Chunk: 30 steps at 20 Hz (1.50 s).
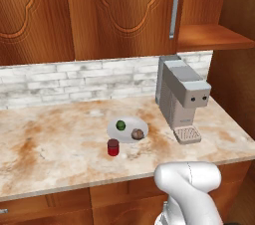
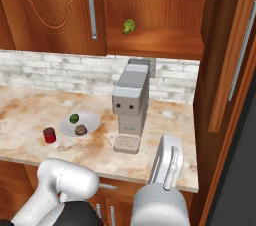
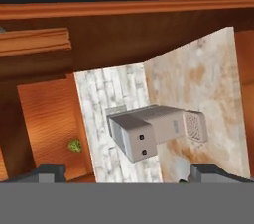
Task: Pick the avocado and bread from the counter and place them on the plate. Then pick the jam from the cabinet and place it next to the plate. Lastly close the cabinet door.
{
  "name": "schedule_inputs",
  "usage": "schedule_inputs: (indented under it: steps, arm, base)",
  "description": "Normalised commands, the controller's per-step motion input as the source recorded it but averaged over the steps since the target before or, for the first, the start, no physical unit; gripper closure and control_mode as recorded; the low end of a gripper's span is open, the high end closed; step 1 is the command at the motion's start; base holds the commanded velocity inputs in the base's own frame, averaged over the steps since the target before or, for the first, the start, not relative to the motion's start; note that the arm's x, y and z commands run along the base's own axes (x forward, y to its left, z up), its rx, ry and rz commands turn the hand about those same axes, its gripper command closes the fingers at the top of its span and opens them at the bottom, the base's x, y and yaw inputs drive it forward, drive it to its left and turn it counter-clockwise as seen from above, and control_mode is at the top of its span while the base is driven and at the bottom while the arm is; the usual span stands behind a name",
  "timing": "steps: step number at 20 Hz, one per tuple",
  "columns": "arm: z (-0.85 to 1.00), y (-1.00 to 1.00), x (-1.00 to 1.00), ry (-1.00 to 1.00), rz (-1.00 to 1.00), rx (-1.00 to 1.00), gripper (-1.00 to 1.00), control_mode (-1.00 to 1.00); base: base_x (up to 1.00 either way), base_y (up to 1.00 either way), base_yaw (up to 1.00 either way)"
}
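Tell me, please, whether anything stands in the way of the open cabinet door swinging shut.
Nothing visible does. The cabinet door stands swung out at the right. The leafy green item sits back on the shelf, inside the opening, and the coffee machine stands on the counter below it.

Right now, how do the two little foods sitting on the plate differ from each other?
The avocado is dark green and smooth; the bread is brown-grey and mottled. The avocado lies on the side of the plate nearer the wall, the bread nearer the counter's front edge and closer to the coffee machine. Both are small, roundish, about the same size, and far smaller than the plate they rest on.
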Motion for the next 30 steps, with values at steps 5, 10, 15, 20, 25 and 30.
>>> schedule_inputs:
  steps: [5,10,15,20,25,30]
  arm:
    - [-0.01,-0.34,0.00,-0.07,0.00,0.00,-1.00,-1.00]
    - [0.00,-0.26,0.00,-0.03,0.00,0.00,-1.00,-1.00]
    - [0.00,-0.21,0.00,-0.01,0.00,0.00,-1.00,-1.00]
    - [0.00,-0.03,0.04,0.00,0.00,0.00,-1.00,-1.00]
    - [0.00,0.00,0.19,0.00,0.00,0.00,-1.00,-1.00]
    - [0.00,0.00,0.21,0.00,0.00,0.00,-1.00,-1.00]
  base:
    - [0.00,0.00,0.00]
    - [0.00,0.00,0.00]
    - [0.00,0.00,0.00]
    - [0.00,0.00,0.00]
    - [0.00,0.00,0.00]
    - [0.00,0.00,0.00]
